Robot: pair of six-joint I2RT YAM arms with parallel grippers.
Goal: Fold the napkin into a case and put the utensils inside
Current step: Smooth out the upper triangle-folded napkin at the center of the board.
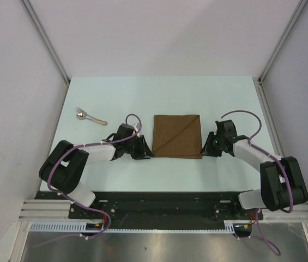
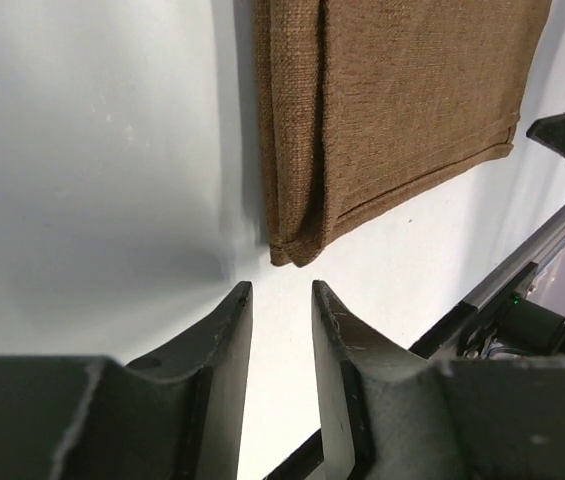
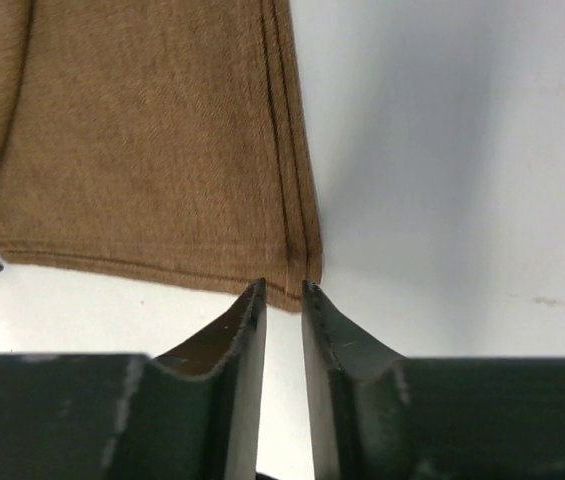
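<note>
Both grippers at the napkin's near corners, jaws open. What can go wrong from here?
1. The left gripper sits just short of the napkin corner, where the layers are stacked. Closing there may miss it or catch only some layers, and the fold could open.
2. The right gripper has only a narrow gap at the other near corner. If one arm grips and the other slips, the cloth may skew.

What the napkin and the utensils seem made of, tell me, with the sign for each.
The napkin looks like woven cloth, matte brown: coarse weave and stitched hems show up close. The utensils look shiny metal at the head, tan at the handle, perhaps wood; too small to tell.
</note>
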